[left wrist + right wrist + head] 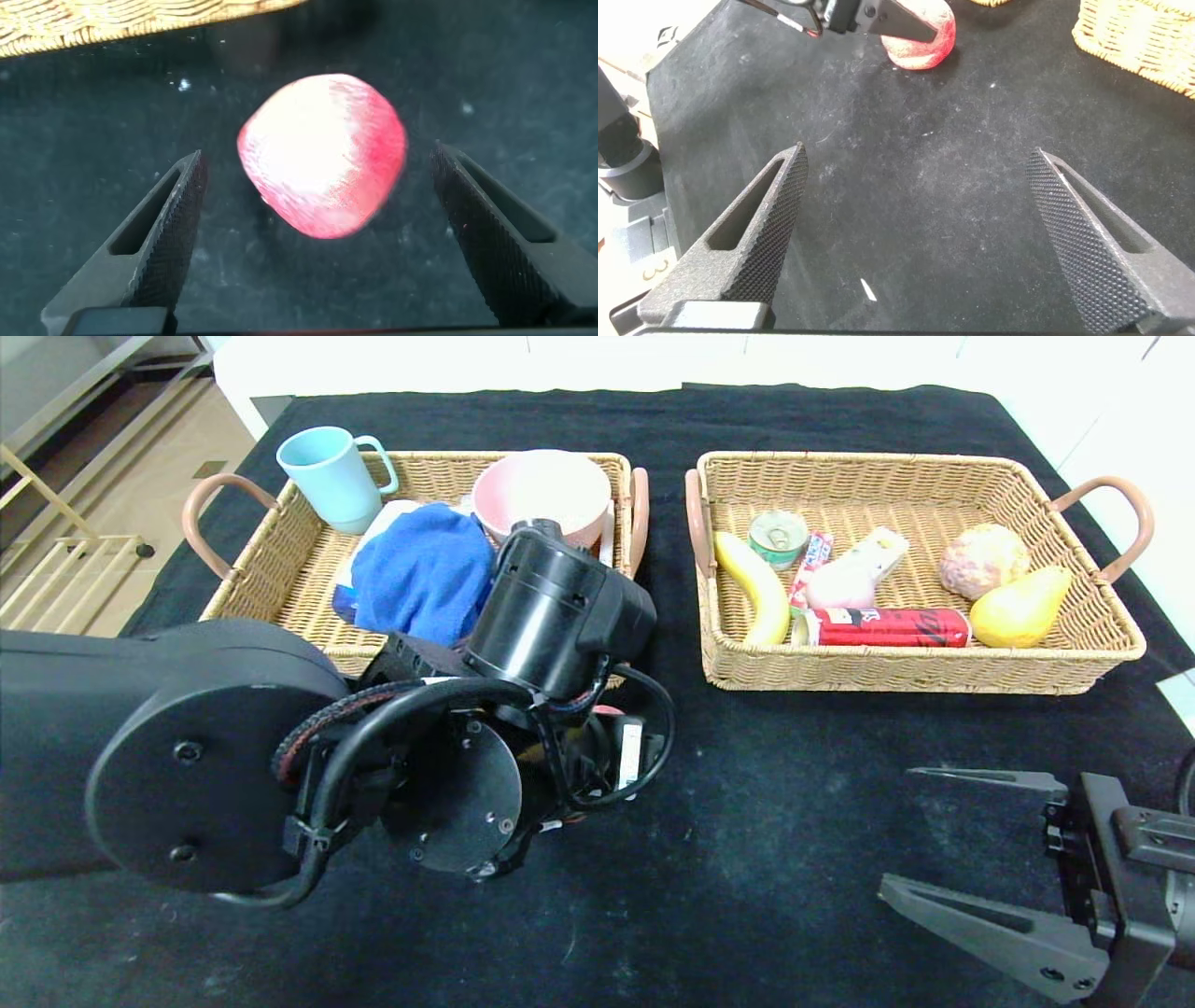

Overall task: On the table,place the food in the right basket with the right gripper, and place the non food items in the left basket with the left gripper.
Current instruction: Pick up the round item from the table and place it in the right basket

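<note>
Left end effector (318,233) open around roundish apple (322,154).

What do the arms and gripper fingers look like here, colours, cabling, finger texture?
Both arms are black. The left arm has round joint housings, a cylindrical wrist section, and black cables looped outside, one in red-flecked braided sleeve. The left gripper and right gripper have dark wedge-shaped fingers with knurled inner faces and a slot cut-out along the side.

L arm (392,747) by left basket (280,579), right end effector (943,845) open
</note>
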Controlling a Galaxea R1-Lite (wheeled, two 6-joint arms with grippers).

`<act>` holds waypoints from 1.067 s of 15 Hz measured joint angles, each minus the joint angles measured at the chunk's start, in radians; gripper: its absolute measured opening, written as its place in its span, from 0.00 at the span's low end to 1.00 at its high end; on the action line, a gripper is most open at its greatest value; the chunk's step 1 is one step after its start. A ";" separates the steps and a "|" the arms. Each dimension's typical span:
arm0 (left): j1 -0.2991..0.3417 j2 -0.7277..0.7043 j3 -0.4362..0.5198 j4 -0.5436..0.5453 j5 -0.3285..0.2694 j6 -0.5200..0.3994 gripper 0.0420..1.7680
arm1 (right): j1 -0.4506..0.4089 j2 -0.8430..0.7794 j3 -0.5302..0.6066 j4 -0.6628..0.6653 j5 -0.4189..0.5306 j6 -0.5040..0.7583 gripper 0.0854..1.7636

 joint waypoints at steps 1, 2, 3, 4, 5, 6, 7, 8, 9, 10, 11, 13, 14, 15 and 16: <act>0.004 0.007 0.001 -0.001 -0.001 0.000 0.96 | 0.001 0.000 0.000 0.000 0.000 0.000 0.97; 0.009 0.015 0.001 -0.002 -0.003 0.000 0.96 | 0.002 0.000 0.001 0.000 0.000 0.000 0.97; 0.014 0.024 -0.001 -0.002 -0.006 0.000 0.96 | 0.004 0.000 0.001 0.001 0.000 0.000 0.97; 0.017 0.033 -0.004 -0.002 -0.012 0.000 0.96 | 0.005 0.000 0.002 0.001 0.000 0.000 0.97; 0.018 0.039 -0.007 -0.002 -0.016 0.001 0.97 | 0.006 0.000 0.002 0.001 0.000 0.000 0.97; 0.019 0.046 -0.012 -0.002 -0.021 0.004 0.97 | 0.006 0.000 0.002 0.001 0.000 0.000 0.97; 0.020 0.052 -0.022 -0.001 -0.023 0.005 0.97 | 0.006 0.000 0.002 0.001 0.000 0.000 0.97; 0.021 0.058 -0.029 -0.001 -0.024 0.006 0.97 | 0.006 0.000 0.002 0.001 0.000 0.000 0.97; 0.021 0.062 -0.030 -0.002 -0.026 0.004 0.97 | 0.006 0.000 0.003 0.001 0.000 0.000 0.97; 0.023 0.068 -0.031 -0.002 -0.026 0.002 0.97 | 0.006 0.000 0.003 0.001 0.000 -0.001 0.97; 0.025 0.072 -0.031 -0.002 -0.027 0.001 0.97 | 0.006 0.000 0.003 0.001 0.000 -0.001 0.97; 0.027 0.080 -0.031 -0.002 -0.027 0.001 0.76 | 0.006 0.000 0.003 0.000 0.000 -0.001 0.97; 0.027 0.084 -0.033 -0.004 -0.027 0.001 0.70 | 0.006 0.000 0.004 0.000 0.000 0.000 0.97; 0.027 0.087 -0.034 -0.004 -0.027 0.001 0.68 | 0.006 0.000 0.004 0.000 0.000 0.000 0.97; 0.027 0.089 -0.033 -0.005 -0.027 0.001 0.66 | 0.006 0.000 0.003 0.000 0.000 0.000 0.97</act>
